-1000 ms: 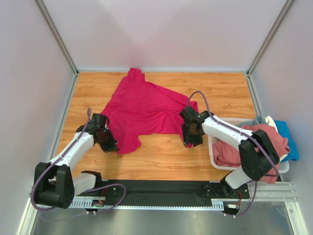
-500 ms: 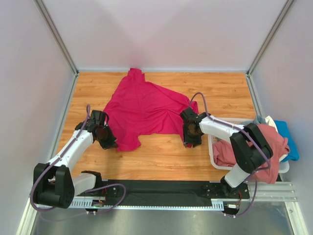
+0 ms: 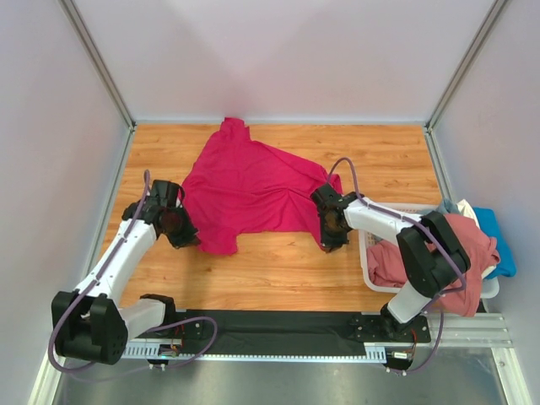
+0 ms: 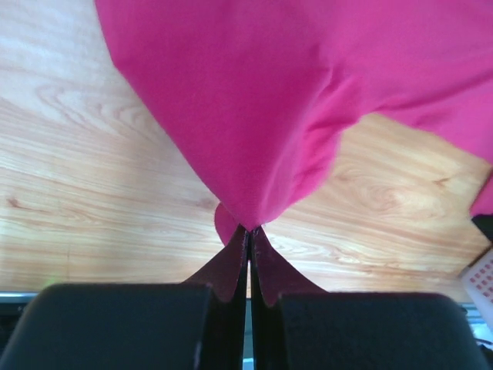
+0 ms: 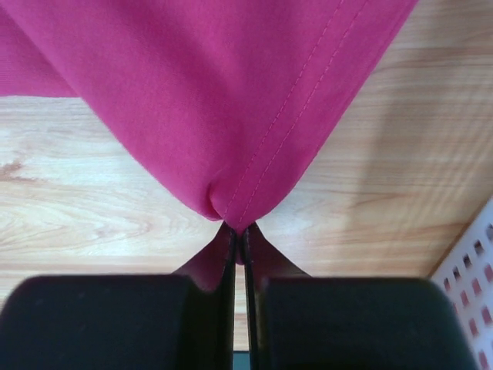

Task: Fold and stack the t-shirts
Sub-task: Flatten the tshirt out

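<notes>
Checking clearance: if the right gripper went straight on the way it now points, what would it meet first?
The magenta t-shirt that the right gripper itself pinches; just behind it, probably the wooden table, though depth is unclear.

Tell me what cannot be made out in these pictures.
Top view: the fingertips of the left gripper and right gripper are hidden under their own bodies.
Top view: the right arm covers part of the basket, so its shirts cannot be counted.
Wrist views: the magenta shirt is cut off by the edges.
</notes>
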`<state>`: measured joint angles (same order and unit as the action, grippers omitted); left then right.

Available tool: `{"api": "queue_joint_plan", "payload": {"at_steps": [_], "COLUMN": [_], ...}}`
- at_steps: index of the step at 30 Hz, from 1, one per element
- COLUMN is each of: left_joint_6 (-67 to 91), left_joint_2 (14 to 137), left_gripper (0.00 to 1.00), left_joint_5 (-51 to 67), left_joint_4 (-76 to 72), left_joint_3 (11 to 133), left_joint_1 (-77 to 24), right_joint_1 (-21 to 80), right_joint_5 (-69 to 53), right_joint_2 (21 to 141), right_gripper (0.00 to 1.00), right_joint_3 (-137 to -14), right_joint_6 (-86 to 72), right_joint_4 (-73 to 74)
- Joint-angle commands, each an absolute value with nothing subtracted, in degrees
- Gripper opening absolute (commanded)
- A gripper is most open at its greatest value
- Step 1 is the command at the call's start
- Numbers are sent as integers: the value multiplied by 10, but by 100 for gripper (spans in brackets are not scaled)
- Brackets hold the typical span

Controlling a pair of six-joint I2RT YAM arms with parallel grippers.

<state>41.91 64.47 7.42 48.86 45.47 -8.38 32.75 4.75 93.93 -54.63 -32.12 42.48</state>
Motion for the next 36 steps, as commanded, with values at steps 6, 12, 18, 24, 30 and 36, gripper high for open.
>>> {"api": "queue_joint_plan", "payload": {"at_steps": [6, 12, 18, 24, 30, 36], "left_joint_6": [352, 320, 243, 151, 102, 49], "left_joint_2": [642, 681, 700, 649, 569, 537], "left_gripper": [0, 0, 0, 0, 0, 0], "left_joint_5": [26, 13, 21, 54, 83, 44], "left_joint_4": [541, 512, 501, 477, 447, 436], "left_joint_3": [685, 867, 1067, 1201, 1256, 1337], "left_joint_1": [-62, -49, -45, -45, -47, -104], "right_joint_1": [310, 269, 265, 266, 265, 266], "right_joint_5": [106, 110, 112, 58, -11, -57], "right_joint_2": [873, 889, 865, 753, 605, 562], "right_gripper": [0, 0, 0, 0, 0, 0], "right_joint_3": [-745, -928, -1079, -1119, -1114, -1184], "right_joint_6": [-294, -256, -213, -190, -151, -147], "right_joint_4": [523, 544, 568, 567, 567, 615]}}
